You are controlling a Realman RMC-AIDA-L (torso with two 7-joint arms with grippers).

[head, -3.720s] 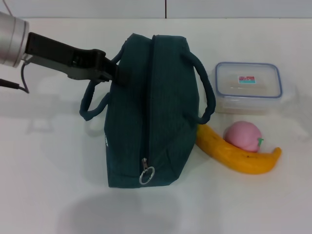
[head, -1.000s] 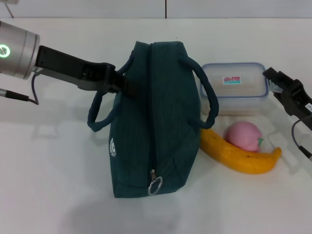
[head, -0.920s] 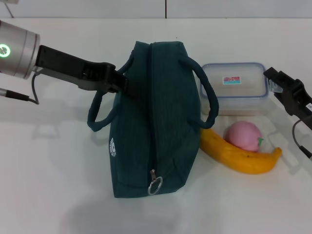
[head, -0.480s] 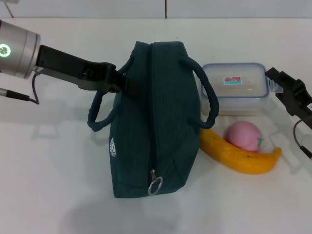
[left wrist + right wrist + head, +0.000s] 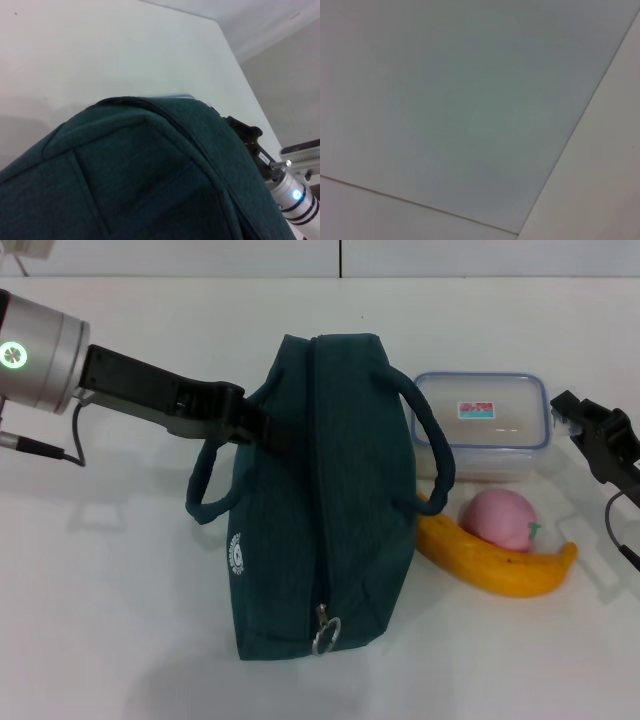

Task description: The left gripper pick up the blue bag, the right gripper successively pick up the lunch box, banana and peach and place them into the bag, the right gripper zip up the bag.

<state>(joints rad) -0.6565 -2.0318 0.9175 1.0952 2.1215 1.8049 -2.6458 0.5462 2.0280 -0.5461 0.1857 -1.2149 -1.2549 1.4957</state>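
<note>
The blue bag stands in the middle of the table, its zipper closed and the ring pull at the near end. My left gripper is shut on the bag's left side by its handle; the left wrist view is filled with the bag's fabric. The clear lunch box sits right of the bag. The peach rests against the banana in front of it. My right gripper is just right of the lunch box, holding nothing, and also shows in the left wrist view.
The white table runs to a back wall. The right wrist view shows only plain white surface. The bag's right handle hangs over toward the lunch box and the banana's end.
The bag has shifted slightly toward the right and the front in my left gripper's hold. My right gripper has come down into view beside the lunch box.
</note>
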